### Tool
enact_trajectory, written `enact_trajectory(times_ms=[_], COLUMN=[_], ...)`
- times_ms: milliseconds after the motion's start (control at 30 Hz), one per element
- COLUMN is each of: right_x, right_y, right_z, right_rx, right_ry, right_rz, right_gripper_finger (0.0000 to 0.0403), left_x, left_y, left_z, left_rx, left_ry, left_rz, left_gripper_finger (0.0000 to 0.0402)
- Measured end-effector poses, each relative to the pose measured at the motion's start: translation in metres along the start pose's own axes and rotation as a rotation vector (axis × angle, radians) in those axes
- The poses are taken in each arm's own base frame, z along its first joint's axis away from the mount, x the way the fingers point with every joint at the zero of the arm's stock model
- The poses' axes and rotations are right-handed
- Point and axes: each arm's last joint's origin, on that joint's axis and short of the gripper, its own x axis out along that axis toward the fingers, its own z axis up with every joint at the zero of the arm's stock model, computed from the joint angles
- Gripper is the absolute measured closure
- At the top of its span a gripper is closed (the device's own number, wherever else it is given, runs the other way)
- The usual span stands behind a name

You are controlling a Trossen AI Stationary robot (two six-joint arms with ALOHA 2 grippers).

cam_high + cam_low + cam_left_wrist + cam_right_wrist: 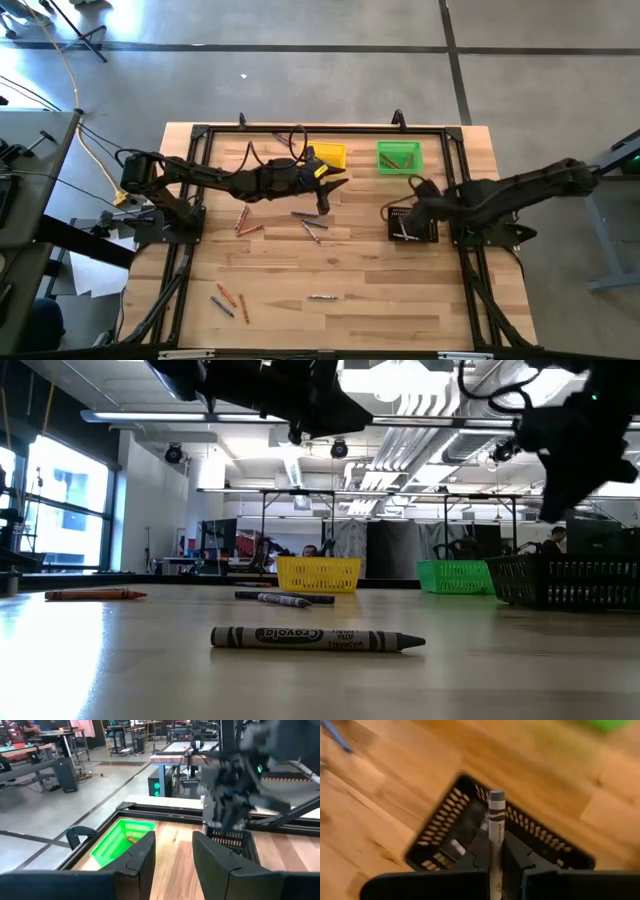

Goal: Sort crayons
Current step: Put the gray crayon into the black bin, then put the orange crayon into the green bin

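Overhead, largest item first: wooden table (pixel 380 285), pale planks, black frame rails around the work area.

Left arm: reaches from nine o'clock toward the table's centre, raised. Left gripper (pixel 324 200) sits just at six o'clock of the yellow bin; its fingers (pixel 142 857) stand apart with nothing between them.

Right arm: reaches in from three o'clock. Right gripper (pixel 412 208) hangs over the black ribbed tray; jaws clenched on a grey crayon (pixel 496 827), which stands up between them above the tray's open top.

Black ribbed tray (pixel 437 837): right of centre, slotted walls, with at least one pale stick inside.

Yellow bin (pixel 330 155): at twelve o'clock on the table, far edge.

Green bin (pixel 400 156): just beside the yellow one, toward one o'clock, holding an orange-brown stick or two.

Loose crayons, smallest items:
- orange-brown pair (pixel 244 222) near centre, toward nine o'clock of the left gripper;
- grey-blue cluster (pixel 310 222) at six o'clock of that gripper;
- mixed group (pixel 228 299) at seven o'clock of the table;
- single pale crayon (pixel 320 297) at six o'clock, the dark-wrapped one nearest the table-level camera (pixel 318 639).
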Motion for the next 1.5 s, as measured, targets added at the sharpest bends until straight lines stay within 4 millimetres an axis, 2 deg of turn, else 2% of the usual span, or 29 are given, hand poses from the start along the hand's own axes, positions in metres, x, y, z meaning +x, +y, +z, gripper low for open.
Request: enact_trajectory(times_ms=[167,367,633,833,933,1033,1133,1233,1367,1500], right_x=[0.022,0.031,0.019,0.003,-0.006,-0.016,-0.023,-0.029,-0.031,-0.030], right_y=[-0.004,-0.003,0.006,0.013,0.015,0.018,0.020,0.022,0.022,0.019], right_z=[-0.017,-0.021,-0.014,-0.005,0.001,0.008,0.016,0.023,0.030,0.035], right_rx=[0.038,0.028,-0.058,-0.102,-0.146,-0.188,-0.218,-0.249,-0.272,-0.285], right_ry=[0.014,0.031,0.031,0.000,-0.047,-0.096,-0.130,-0.161,-0.182,-0.216], right_rz=[-0.053,-0.047,0.000,0.009,-0.009,-0.024,-0.025,-0.026,-0.035,-0.069], right_gripper_finger=[0.0397,0.0376,0.0296,0.0274,0.0273,0.0273,0.0273,0.0273,0.0273,0.0272], left_x=[0.000,0.000,0.000,-0.005,-0.009,-0.015,-0.020,-0.026,-0.038,-0.051], left_y=[0.003,0.003,0.003,0.012,0.029,0.055,0.089,0.125,0.166,0.196], left_z=[0.001,0.000,-0.003,-0.006,-0.013,-0.022,-0.029,-0.028,-0.026,-0.027], left_rx=[-0.003,-0.002,0.004,0.066,0.132,0.140,0.084,0.033,-0.036,-0.131], left_ry=[-0.006,-0.005,0.026,0.131,0.252,0.382,0.550,0.677,0.800,0.852], left_rz=[0.010,0.015,0.022,0.090,0.239,0.329,0.384,0.453,0.432,0.321], left_gripper_finger=[0.0286,0.0286,0.0286,0.0286,0.0286,0.0286,0.0286,0.0286,0.0286,0.0286])
